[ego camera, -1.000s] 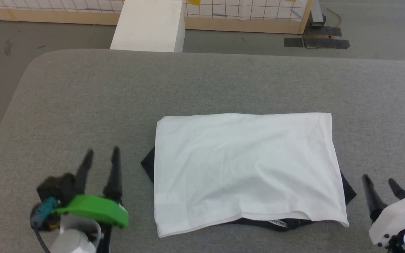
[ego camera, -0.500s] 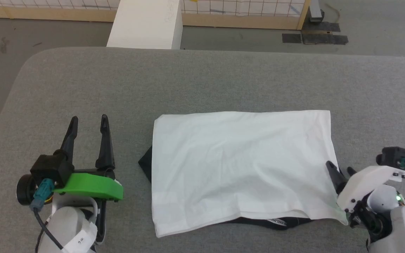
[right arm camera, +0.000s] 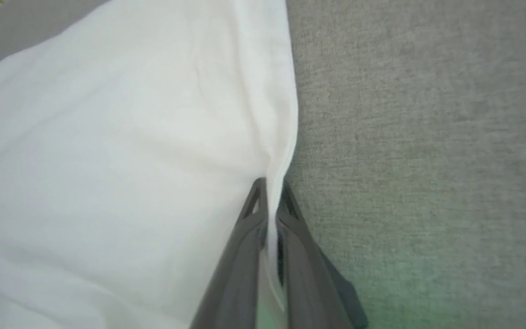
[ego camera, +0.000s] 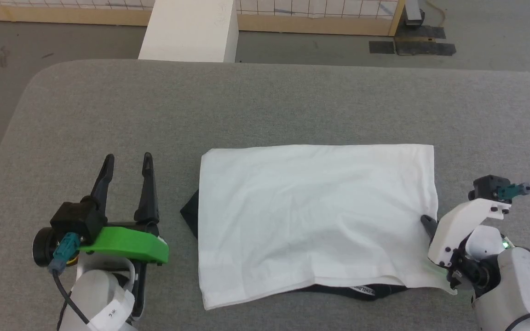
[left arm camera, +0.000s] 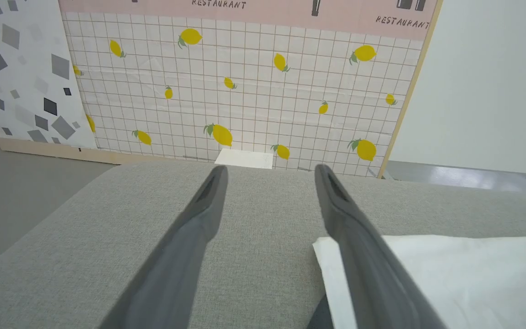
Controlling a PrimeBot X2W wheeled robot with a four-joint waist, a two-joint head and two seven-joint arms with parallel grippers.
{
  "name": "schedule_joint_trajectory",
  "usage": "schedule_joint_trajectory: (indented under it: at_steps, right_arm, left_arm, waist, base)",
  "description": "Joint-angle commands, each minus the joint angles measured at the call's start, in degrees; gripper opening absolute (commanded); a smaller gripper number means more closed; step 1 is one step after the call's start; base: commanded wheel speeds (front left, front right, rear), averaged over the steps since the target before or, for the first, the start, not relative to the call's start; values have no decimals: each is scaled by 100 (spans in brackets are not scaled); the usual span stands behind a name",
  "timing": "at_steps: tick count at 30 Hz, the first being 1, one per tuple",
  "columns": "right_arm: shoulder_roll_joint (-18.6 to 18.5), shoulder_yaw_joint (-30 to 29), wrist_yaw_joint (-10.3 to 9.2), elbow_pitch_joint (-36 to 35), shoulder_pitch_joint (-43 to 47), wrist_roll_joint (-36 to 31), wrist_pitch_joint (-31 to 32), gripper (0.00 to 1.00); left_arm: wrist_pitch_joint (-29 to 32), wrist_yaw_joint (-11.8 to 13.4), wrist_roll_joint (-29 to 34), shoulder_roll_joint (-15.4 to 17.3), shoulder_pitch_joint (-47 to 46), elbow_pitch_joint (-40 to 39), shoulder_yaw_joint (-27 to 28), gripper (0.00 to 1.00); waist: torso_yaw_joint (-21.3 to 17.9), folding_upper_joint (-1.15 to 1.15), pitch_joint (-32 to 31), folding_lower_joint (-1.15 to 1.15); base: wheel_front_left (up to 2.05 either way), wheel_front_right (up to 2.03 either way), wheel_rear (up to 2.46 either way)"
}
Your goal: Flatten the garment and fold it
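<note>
The garment (ego camera: 315,220) lies folded into a white rectangle on the grey table (ego camera: 265,105), with black fabric and a lettered neckband (ego camera: 364,290) peeking out at its near edge and a black corner at its left. My right gripper (ego camera: 428,225) is at the garment's right edge, near the front corner. In the right wrist view the garment (right arm camera: 107,160) has its white edge pinched between the shut fingers of the right gripper (right arm camera: 268,187). My left gripper (ego camera: 127,162) is held open above the table left of the garment (left arm camera: 450,274), nothing between the tips of the left gripper (left arm camera: 270,176).
A white block (ego camera: 189,30) stands beyond the table's far edge, before a lemon-patterned tiled panel (left arm camera: 244,82). The table's rounded left corner (ego camera: 39,87) drops to grey floor. Bare table surface lies behind the garment.
My right gripper has shut on the garment's right edge after moving in from the lower right. The left arm has shifted slightly; its jaws stay open. The camera has moved a little.
</note>
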Motion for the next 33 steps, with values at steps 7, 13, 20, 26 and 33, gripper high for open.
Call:
schedule_joint_trajectory:
  at_steps: [7,13,20,26,33]
  right_arm:
    - [62,-492,-9,-526,479,-107,-249,0]
    - [62,-1304,-9,-1336,904,-516,-259,0]
    - [62,-1734,-9,-2364,1291,-980,-114,0]
    - [62,-1001,-9,-3587,1629,-709,355,0]
    - [62,661,-9,-4993,1696,-704,1090,0]
  left_arm:
    - [-26,-100,138,-99,40,30,126,100]
    - [-26,-143,171,-152,125,25,174,100]
    - [-26,-183,200,-190,229,31,214,100]
    - [-26,-210,218,-210,244,52,224,100]
    - [-26,-235,229,-230,220,86,186,100]
  waist:
    - [-59,0,-36,0]
    - [-78,0,-57,0]
    - [-108,0,-106,0]
    - [-82,0,-159,0]
    - [-7,0,-169,0]
  base:
    - [0,0,0]
    - [0,0,0]
    - [0,0,0]
    - [0,0,0]
    - [0,0,0]
